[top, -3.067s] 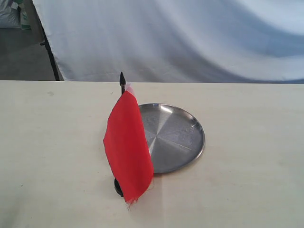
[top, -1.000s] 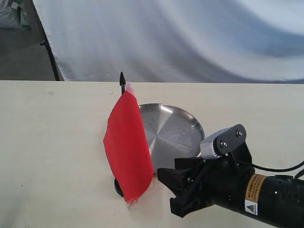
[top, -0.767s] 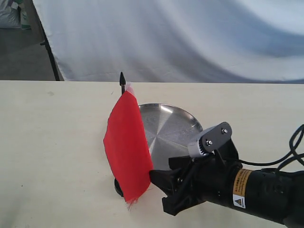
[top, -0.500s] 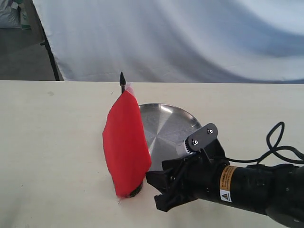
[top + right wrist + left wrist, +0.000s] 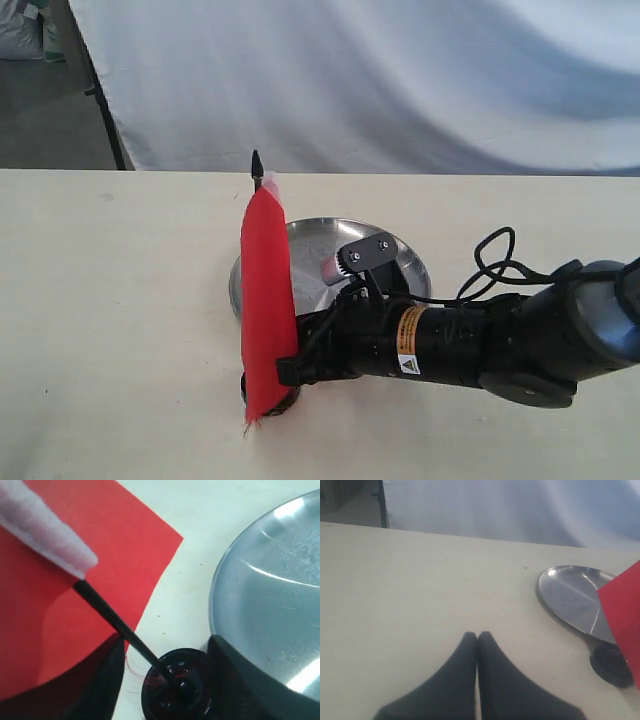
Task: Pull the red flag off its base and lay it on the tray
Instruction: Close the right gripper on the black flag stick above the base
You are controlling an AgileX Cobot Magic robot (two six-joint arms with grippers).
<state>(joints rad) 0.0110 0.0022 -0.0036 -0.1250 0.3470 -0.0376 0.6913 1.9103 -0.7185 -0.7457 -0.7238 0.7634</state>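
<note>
The red flag (image 5: pixel 265 300) stands upright in its base (image 5: pixel 288 401), edge-on in the exterior view, with the pointed stick tip (image 5: pixel 257 164) at the top. Right behind it lies the silver tray (image 5: pixel 310 262). My right gripper (image 5: pixel 292 368) reaches in low from the right and is open. In the right wrist view its fingers (image 5: pixel 97 682) stand on either side of the black base (image 5: pixel 175 687) and the lower stick (image 5: pixel 117 621), beside the red cloth (image 5: pixel 70 605) and the tray (image 5: pixel 270 600). My left gripper (image 5: pixel 477 636) is shut on nothing, well away from the flag (image 5: pixel 622 610).
A pale table (image 5: pixel 110 300) carries everything. A white cloth backdrop (image 5: pixel 400 80) hangs behind its far edge, with a dark stand leg (image 5: pixel 105 110) at the back left. The right arm's cable (image 5: pixel 495 265) loops above the tray's right side.
The right arm has come in from the lower right, leftward to the flag's foot. The flag has turned edge-on and its base has stayed in place.
</note>
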